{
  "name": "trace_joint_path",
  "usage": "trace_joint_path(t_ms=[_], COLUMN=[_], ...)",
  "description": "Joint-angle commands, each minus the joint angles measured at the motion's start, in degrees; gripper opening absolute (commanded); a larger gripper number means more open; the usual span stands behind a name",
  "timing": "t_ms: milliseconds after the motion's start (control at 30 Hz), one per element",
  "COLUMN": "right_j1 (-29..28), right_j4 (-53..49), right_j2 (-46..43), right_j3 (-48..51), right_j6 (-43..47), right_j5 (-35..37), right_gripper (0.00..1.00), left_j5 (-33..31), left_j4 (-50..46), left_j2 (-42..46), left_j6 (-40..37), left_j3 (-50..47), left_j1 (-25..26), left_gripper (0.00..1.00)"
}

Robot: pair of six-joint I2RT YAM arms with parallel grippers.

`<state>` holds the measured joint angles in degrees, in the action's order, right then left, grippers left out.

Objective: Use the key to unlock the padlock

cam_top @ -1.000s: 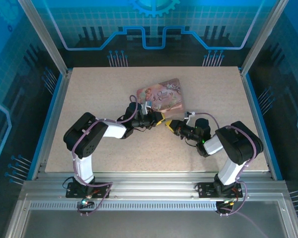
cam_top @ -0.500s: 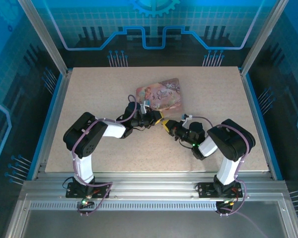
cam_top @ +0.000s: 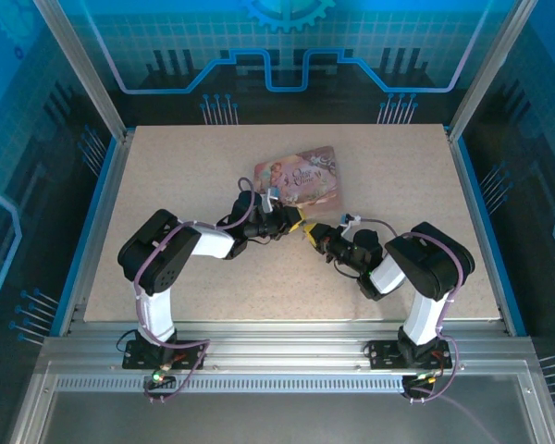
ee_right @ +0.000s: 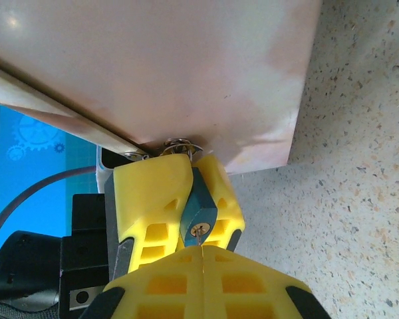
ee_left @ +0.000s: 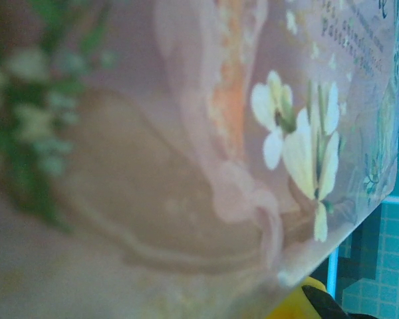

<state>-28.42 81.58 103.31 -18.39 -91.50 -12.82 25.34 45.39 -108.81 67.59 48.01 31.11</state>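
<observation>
Currently the padlock is held over the middle of the tabletop, hard against the near edge of the pink tin. A metal ring at its far end touches that edge. Its keyway face, a dark block with a brass-coloured centre, points toward the right wrist camera. The body is held clear of the surface.

The left gripper has its jaws closed on the padlock, clamping the body from both sides. The right gripper has its jaws fully closed on a thin metal blade, judged to be the key, seen edge-on. The blade tip is at or just short of the brass centre; contact cannot be confirmed.

Step in hand, by judgement: insertion.

Fault conditions:

1. Blade not aligned with the slot. The slot direction is too small to read, so an advance may skid the tip off the face.
2. Push exceeds the left clamp. The padlock may slide back or shove the tin.
3. Thin purchase on the key. Under turning load it may pivot in the right jaws instead of turning the cylinder.
4. Turning load may rotate the padlock body, binding the ring on the tin.
</observation>
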Motion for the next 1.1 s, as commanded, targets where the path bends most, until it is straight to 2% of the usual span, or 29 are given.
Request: trace_joint_path(t_ms=[0, 533, 1067], right_j1=[1.53, 1.63, -1.55], right_j4=[-0.81, -0.11, -0.11], right_j2=[0.98, 2.45, 2.34], right_j3=[0.65, -0.90, -1.56], right_j6=[0.41, -5.43, -2.57], right_j5=[3.96, 4.83, 8.04], right_gripper=[0.00, 0.00, 0.00], left_j5=[7.02, 7.02, 6.57], left_j4=[2.12, 2.42, 2.78], left_j2=[-0.52, -0.26, -0.26], left_j6=[3.61, 4.17, 4.88], left_j3=[-0.98, -0.76, -0.46], left_j1=[1.80, 1.96, 2.20], left_gripper=[0.11, 0.11, 0.11])
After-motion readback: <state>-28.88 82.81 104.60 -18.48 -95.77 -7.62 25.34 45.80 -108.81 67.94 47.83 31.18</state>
